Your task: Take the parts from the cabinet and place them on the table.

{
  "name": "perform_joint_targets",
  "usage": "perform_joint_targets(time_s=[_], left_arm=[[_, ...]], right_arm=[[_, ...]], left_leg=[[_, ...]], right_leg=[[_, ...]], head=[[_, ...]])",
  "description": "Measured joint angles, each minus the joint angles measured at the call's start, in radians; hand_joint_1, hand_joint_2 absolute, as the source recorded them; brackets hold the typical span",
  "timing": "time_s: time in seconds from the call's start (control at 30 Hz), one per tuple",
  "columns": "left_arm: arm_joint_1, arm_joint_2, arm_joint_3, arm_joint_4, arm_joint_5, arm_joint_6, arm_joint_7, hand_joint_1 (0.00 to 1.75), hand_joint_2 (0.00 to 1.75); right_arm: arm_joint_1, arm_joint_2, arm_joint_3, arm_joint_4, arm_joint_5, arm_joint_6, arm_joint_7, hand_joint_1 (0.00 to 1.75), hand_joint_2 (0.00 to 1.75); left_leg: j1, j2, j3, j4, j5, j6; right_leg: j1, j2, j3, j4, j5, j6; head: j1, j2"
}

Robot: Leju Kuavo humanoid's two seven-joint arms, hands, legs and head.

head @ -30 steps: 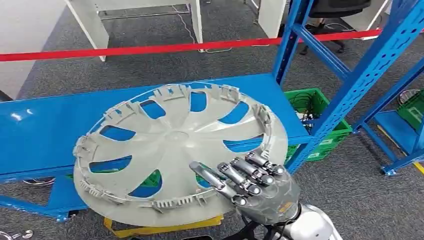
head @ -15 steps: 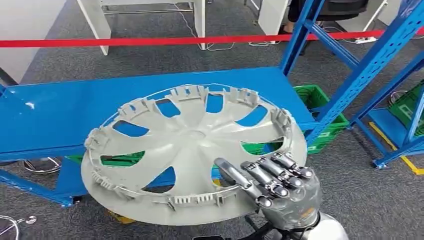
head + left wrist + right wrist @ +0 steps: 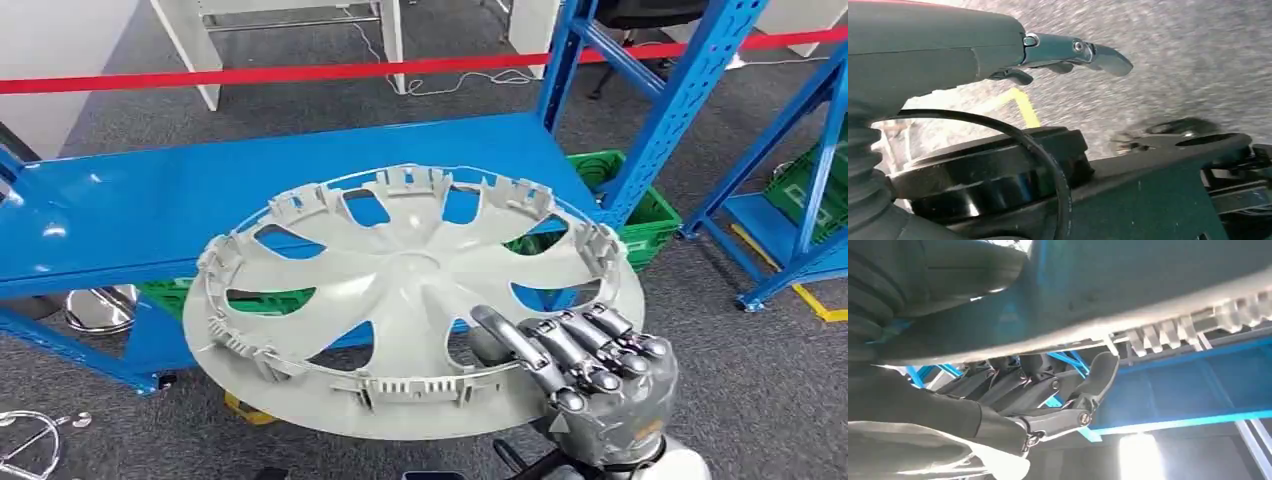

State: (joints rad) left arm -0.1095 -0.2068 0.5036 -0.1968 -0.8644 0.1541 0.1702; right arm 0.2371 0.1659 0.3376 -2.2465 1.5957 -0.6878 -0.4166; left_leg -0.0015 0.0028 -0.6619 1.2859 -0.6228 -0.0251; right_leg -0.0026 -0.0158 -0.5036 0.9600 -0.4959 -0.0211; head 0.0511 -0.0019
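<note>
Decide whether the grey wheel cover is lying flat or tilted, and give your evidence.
Tilted. In the head view the wheel cover is held by the right hand at its near edge, clear of the blue shelf, its rim slanting.

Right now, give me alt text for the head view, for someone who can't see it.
The robot's right hand grips a large grey wheel cover by its near rim, held tilted above a blue shelf of a blue metal rack. Green crates sit on the grey carpet behind, beyond them a red barrier tape.
</note>
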Motion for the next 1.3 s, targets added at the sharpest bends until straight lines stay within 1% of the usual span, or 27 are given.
perform_joint_targets(time_s=[0.07, 0.13, 0.17, 0.2, 0.27, 0.33, 0.37, 0.4, 0.43, 0.47, 0.5, 0.57, 0.63, 0.7, 0.73, 0.83, 0.87, 0.9, 0.97, 1.0, 1.03, 1.07, 1.13, 1.17, 1.2, 1.23, 1.3], left_arm=[[0.001, 0.000, 0.010, 0.000, 0.002, 0.000, 0.004, 0.00, 1.75], [0.009, 0.000, 0.018, 0.000, 0.001, 0.000, 0.008, 0.00, 1.75], [0.013, 0.000, 0.021, 0.000, 0.002, 0.000, 0.009, 0.00, 1.75], [0.017, 0.001, 0.022, 0.000, 0.001, 0.000, 0.010, 0.00, 1.75], [0.020, 0.001, 0.023, 0.000, 0.001, 0.000, 0.012, 0.00, 1.75], [0.019, -0.001, 0.026, 0.000, 0.002, 0.003, 0.032, 0.00, 1.75], [0.017, -0.001, 0.029, 0.000, 0.002, 0.000, 0.042, 0.00, 1.75], [0.015, -0.001, 0.030, 0.000, 0.002, -0.004, 0.047, 0.00, 1.75], [0.013, -0.001, 0.032, 0.000, 0.003, -0.005, 0.047, 0.00, 1.75], [0.012, -0.001, 0.035, 0.000, 0.008, -0.005, 0.044, 0.00, 1.75], [0.012, 0.000, 0.042, 0.000, 0.016, -0.009, 0.034, 0.00, 1.75], [0.008, 0.005, 0.050, 0.000, 0.019, -0.026, 0.028, 0.00, 1.75], [0.003, 0.010, 0.053, 0.000, 0.017, -0.039, 0.028, 0.00, 1.75], [-0.002, 0.013, 0.055, -0.002, 0.008, -0.038, 0.026, 0.00, 1.75], [-0.001, 0.014, 0.055, -0.002, 0.006, -0.035, 0.022, 0.00, 1.75], [0.000, 0.021, 0.063, -0.002, 0.006, -0.024, 0.010, 0.00, 1.75], [0.001, 0.025, 0.065, -0.002, 0.007, -0.020, 0.008, 0.00, 1.75], [0.000, 0.026, 0.067, -0.002, 0.009, -0.018, 0.001, 0.00, 1.75], [0.000, 0.032, 0.072, -0.002, 0.014, -0.018, -0.010, 0.00, 1.75], [0.000, 0.034, 0.073, -0.002, 0.016, -0.018, -0.016, 0.00, 1.75], [0.000, 0.034, 0.073, -0.002, 0.016, -0.018, -0.019, 0.00, 1.75], [0.001, 0.036, 0.073, -0.002, 0.015, -0.018, -0.020, 0.00, 1.75], [0.008, 0.040, 0.073, -0.002, 0.015, -0.018, -0.023, 0.00, 1.75], [0.013, 0.041, 0.073, -0.002, 0.015, -0.018, -0.025, 0.00, 1.75], [0.018, 0.041, 0.074, -0.002, 0.015, -0.018, -0.025, 0.00, 1.75], [0.021, 0.042, 0.074, -0.002, 0.015, -0.018, -0.027, 0.00, 1.75], [0.028, 0.044, 0.074, -0.002, 0.015, -0.018, -0.029, 0.00, 1.75]], right_arm=[[-0.003, -0.001, 0.002, 0.000, 0.000, 0.000, 0.000, 1.75, 1.75], [-0.005, -0.002, 0.002, -0.002, 0.000, 0.000, 0.000, 1.75, 1.75], [-0.005, -0.003, 0.002, -0.003, 0.000, 0.000, 0.000, 1.75, 1.75], [-0.006, -0.003, 0.002, -0.003, 0.000, 0.000, 0.000, 1.75, 1.75], [-0.008, -0.005, 0.002, -0.003, 0.000, 0.000, 0.000, 1.75, 1.75], [-0.008, -0.006, 0.003, -0.003, 0.000, 0.000, 0.002, 1.75, 1.75], [-0.008, -0.007, 0.003, -0.004, 0.000, 0.000, 0.005, 1.75, 1.75], [-0.008, -0.010, 0.003, -0.004, 0.001, 0.000, 0.010, 1.75, 1.75], [-0.009, -0.013, 0.005, -0.004, 0.001, 0.000, 0.017, 1.75, 1.75], [-0.010, -0.017, 0.007, -0.004, 0.000, 0.000, 0.028, 1.75, 1.75], [-0.012, -0.023, 0.011, -0.004, -0.003, 0.000, 0.044, 1.75, 1.75], [-0.016, -0.034, 0.025, -0.003, -0.004, 0.000, 0.070, 1.75, 1.75], [-0.030, -0.045, 0.035, -0.002, -0.004, 0.000, 0.083, 1.75, 1.75], [-0.039, -0.051, 0.045, -0.002, -0.003, 0.000, 0.094, 1.75, 1.75], [-0.046, -0.053, 0.053, -0.002, -0.004, 0.000, 0.103, 1.75, 1.75], [-0.055, -0.055, 0.061, 0.003, -0.004, 0.000, 0.113, 1.75, 1.75], [-0.061, -0.055, 0.063, 0.006, -0.005, 0.000, 0.113, 1.75, 1.75], [-0.063, -0.056, 0.067, 0.007, -0.006, 0.000, 0.115, 1.75, 1.75], [-0.063, -0.056, 0.071, 0.010, -0.007, 0.000, 0.119, 1.75, 1.75], [-0.064, -0.057, 0.072, 0.012, -0.008, 0.001, 0.119, 1.75, 1.75], [-0.064, -0.057, 0.072, 0.014, -0.010, 0.000, 0.119, 1.75, 1.75], [-0.064, -0.058, 0.073, 0.014, -0.011, 0.000, 0.119, 1.75, 1.75], [-0.063, -0.058, 0.073, 0.014, -0.011, 0.001, 0.119, 1.75, 1.75], [-0.063, -0.058, 0.073, 0.014, -0.011, 0.001, 0.119, 1.75, 1.75], [-0.063, -0.057, 0.073, 0.014, -0.011, 0.000, 0.119, 1.75, 1.75], [-0.063, -0.058, 0.073, 0.014, -0.012, 0.000, 0.119, 1.75, 1.75], [-0.063, -0.058, 0.073, 0.014, -0.012, 0.000, 0.119, 1.75, 1.75]], left_leg=[[0.011, 0.000, 0.045, -0.016, 0.059, -0.008], [0.019, 0.000, 0.156, -0.180, 0.116, -0.012], [0.019, -0.002, 0.196, -0.256, 0.083, -0.013], [0.011, -0.007, 0.211, -0.293, 0.077, -0.006], [0.007, -0.008, 0.192, -0.292, 0.079, 0.008], [0.011, -0.004, 0.172, -0.303, 0.102, 0.038], [0.009, -0.001, 0.162, -0.302, 0.112, 0.048], [0.008, 0.000, 0.148, -0.301, 0.123, 0.058], [0.006, 0.001, 0.134, -0.301, 0.134, 0.061], [0.003, 0.002, 0.120, -0.300, 0.146, 0.063], [0.000, 0.003, 0.103, -0.299, 0.158, 0.064], [-0.005, 0.004, 0.073, -0.297, 0.180, 0.064], [-0.008, 0.004, 0.048, -0.294, 0.201, 0.060], [-0.014, 0.002, 0.033, -0.291, 0.221, 0.050], [-0.013, 0.003, 0.027, -0.290, 0.235, 0.046], [-0.013, 0.002, 0.016, -0.299, 0.271, 0.030], [-0.009, -0.002, 0.009, -0.289, 0.239, 0.024], [-0.007, -0.002, -0.004, -0.243, 0.173, 0.018], [-0.001, -0.002, -0.023, -0.097, 0.053, 0.007], [0.000, -0.002, -0.028, -0.029, 0.024, 0.003], [0.003, -0.002, -0.023, 0.013, 0.029, 0.001], [0.006, -0.002, -0.001, 0.011, 0.057, -0.001], [0.012, -0.002, 0.092, -0.111, 0.120, -0.002], [0.015, -0.003, 0.152, -0.204, 0.124, 0.000], [0.013, -0.006, 0.191, -0.268, 0.088, 0.002], [0.008, -0.008, 0.198, -0.303, 0.080, 0.013], [0.004, -0.008, 0.182, -0.296, 0.093, 0.025]], right_leg=[[-0.003, -0.001, -0.037, 0.017, 0.017, 0.007], [-0.008, -0.001, -0.071, 0.039, 0.027, 0.016], [-0.008, 0.000, -0.085, 0.047, 0.032, 0.023], [-0.006, 0.001, -0.096, 0.054, 0.040, 0.031], [-0.008, -0.001, -0.112, 0.054, 0.062, 0.043], [-0.013, 0.001, -0.124, 0.053, 0.071, 0.058], [-0.014, 0.006, -0.135, 0.072, 0.030, 0.061], [-0.013, 0.009, -0.155, 0.119, -0.032, 0.062], [-0.013, 0.011, -0.171, 0.193, -0.094, 0.063], [-0.013, 0.012, -0.182, 0.264, -0.140, 0.065], [-0.013, 0.012, -0.188, 0.328, -0.159, 0.066], [-0.013, 0.012, -0.150, 0.334, -0.108, 0.062], [-0.011, 0.012, -0.050, 0.214, -0.040, 0.053], [-0.001, 0.012, 0.097, 0.018, -0.068, 0.042], [-0.003, 0.012, 0.109, -0.022, -0.085, 0.040], [-0.001, 0.013, 0.066, -0.017, -0.057, 0.032], [-0.007, 0.004, 0.060, -0.019, -0.046, 0.023], [-0.007, 0.003, 0.046, -0.018, -0.036, 0.008], [-0.006, -0.001, 0.025, -0.013, -0.017, 0.007], [-0.006, -0.002, 0.015, -0.007, -0.007, 0.008], [-0.006, -0.003, -0.004, 0.002, 0.003, 0.009], [-0.007, -0.003, -0.026, 0.012, 0.011, 0.010], [-0.008, -0.002, -0.064, 0.032, 0.023, 0.016], [-0.008, 0.000, -0.078, 0.041, 0.029, 0.021], [-0.004, 0.001, -0.091, 0.047, 0.036, 0.028], [-0.004, 0.001, -0.100, 0.050, 0.045, 0.034], [-0.007, -0.001, -0.106, 0.042, 0.066, 0.047]], head=[[0.000, 0.000], [0.000, 0.000], [0.000, 0.000], [0.001, 0.000], [0.004, 0.000], [0.006, 0.000], [0.008, 0.000], [0.014, 0.000], [0.016, 0.000], [0.016, 0.000], [0.015, 0.000], [0.015, 0.000], [0.015, 0.000], [0.017, 0.000], [0.014, 0.000], [0.016, 0.000], [0.016, 0.000], [0.014, 0.000], [0.011, 0.000], [0.010, 0.000], [0.010, 0.000], [0.010, 0.000], [0.010, 0.000], [0.010, 0.000], [0.009, 0.000], [0.011, 0.000], [0.010, 0.000]])
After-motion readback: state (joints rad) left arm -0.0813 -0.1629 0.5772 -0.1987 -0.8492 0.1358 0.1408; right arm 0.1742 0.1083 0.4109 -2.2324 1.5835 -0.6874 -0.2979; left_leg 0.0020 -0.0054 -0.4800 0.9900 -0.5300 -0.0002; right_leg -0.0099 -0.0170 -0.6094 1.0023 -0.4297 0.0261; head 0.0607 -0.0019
